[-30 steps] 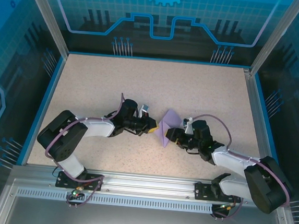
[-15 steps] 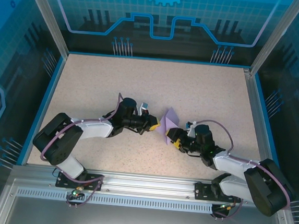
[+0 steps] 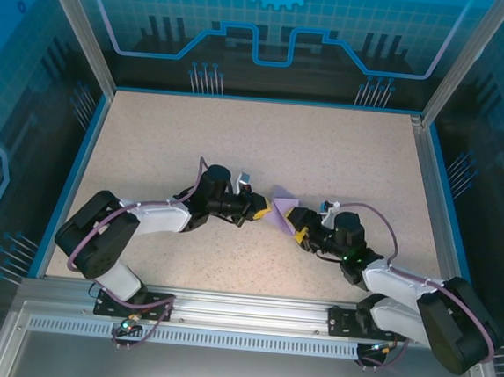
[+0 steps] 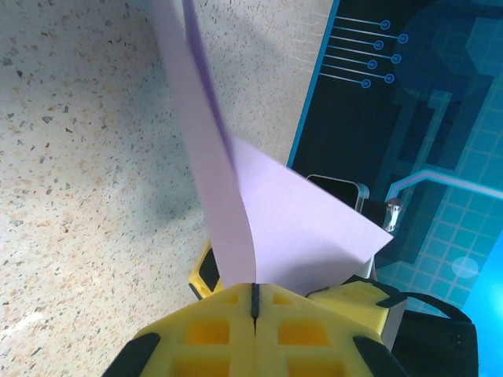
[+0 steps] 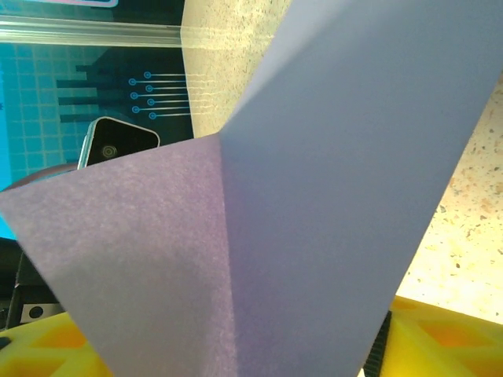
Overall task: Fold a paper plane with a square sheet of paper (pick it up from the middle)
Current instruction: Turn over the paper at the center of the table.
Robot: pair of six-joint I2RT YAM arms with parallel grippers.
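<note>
My left gripper (image 4: 254, 289) is clamped shut on the folded sheet of paper (image 3: 281, 207), upright at mid-table (image 3: 150, 144). My right gripper (image 3: 295, 222) stands open around its right side, possibly not touching.

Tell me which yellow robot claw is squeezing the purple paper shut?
The left yellow gripper: its fingers meet tight on the folded lavender paper sheet. On the right gripper the fingers stand wide apart.

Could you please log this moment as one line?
mid-fold | left gripper shut on square sheet of paper | right gripper open around it
</note>
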